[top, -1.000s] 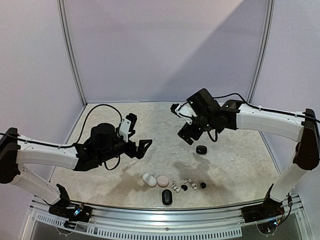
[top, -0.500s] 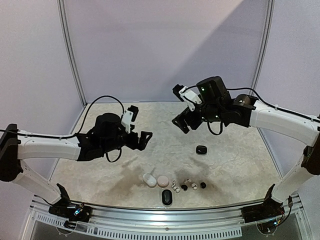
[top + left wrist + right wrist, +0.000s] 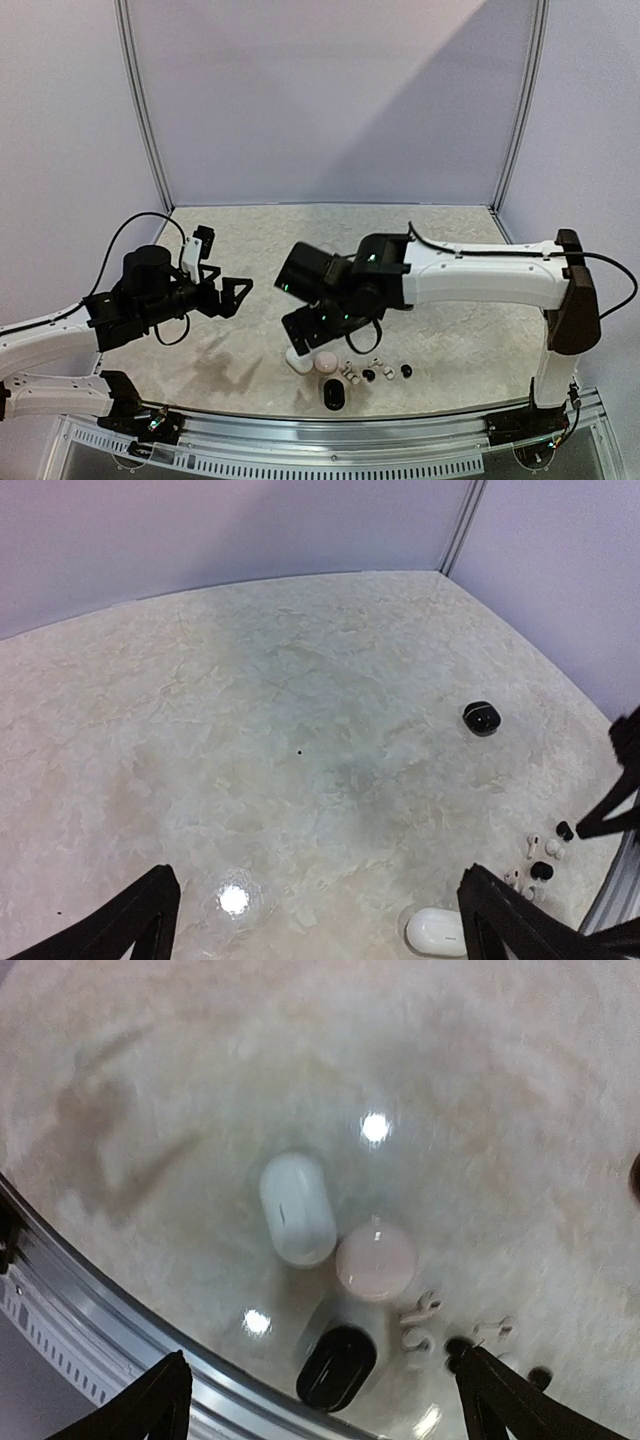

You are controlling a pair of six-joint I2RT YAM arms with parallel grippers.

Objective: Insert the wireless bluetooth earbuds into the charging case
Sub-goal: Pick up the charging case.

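Three shut charging cases lie near the front edge: a white case [image 3: 297, 1208], a round pink case [image 3: 375, 1259] and a black case [image 3: 337, 1366]. To their right lie the earbuds, white earbuds [image 3: 420, 1308] and two black earbuds [image 3: 457, 1345]; from above they form a short row [image 3: 378, 373]. My right gripper [image 3: 308, 338] hovers open above the cases, its fingers [image 3: 505, 1400] empty. My left gripper [image 3: 232, 292] hangs open over the table's left part, holding nothing, with the white case [image 3: 437, 932] further to the right.
A fourth small black case [image 3: 481, 717] lies alone further back on the marble top; the right arm hides it from above. The metal front rail [image 3: 120, 1310] runs close to the black case. Purple walls [image 3: 330, 100] close the back and sides.
The right arm swung from the back right down and left to hover over the cases at the front. The left arm drew back to the left. Nothing was picked up.
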